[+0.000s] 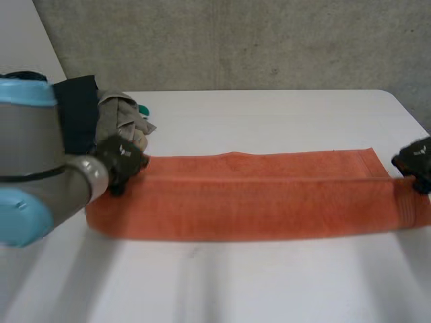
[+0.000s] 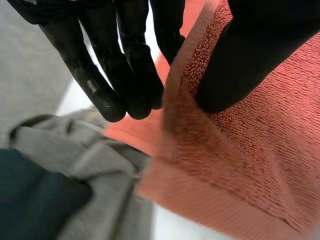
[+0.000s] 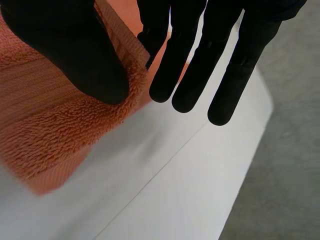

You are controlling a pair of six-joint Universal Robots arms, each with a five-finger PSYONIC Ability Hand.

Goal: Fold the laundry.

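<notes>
The orange towel (image 1: 249, 198) is being folded across the middle of the white table (image 1: 269, 282), its far part lying on it and its other long edge held up by my hands, its terry pile thick and looped, a flat woven band near each short end. The right end runs out of the head view, and my left arm (image 1: 34, 175) covers part of the left end. My left hand (image 1: 123, 160) is at the left corner of the raised edge. In the left wrist view the thumb (image 2: 250, 55) presses on the towel (image 2: 240, 165) while the hem rises between it and the straight fingers (image 2: 115, 65), a pinch on the edge. My right hand (image 1: 417, 161), half cut off, is at the right corner of the raised edge. In the right wrist view its thumb (image 3: 65, 45) bears on the fluffy towel (image 3: 55, 125) and one finger (image 3: 152, 32) meets the hem, nipping it, the others straight over the bare table (image 3: 165, 190); the underside of either grip is hidden. Just beyond my left hand is a crumpled pile: a ribbed grey garment (image 1: 121, 114) and a dark blue one (image 1: 77, 114), both too bunched to identify.
</notes>
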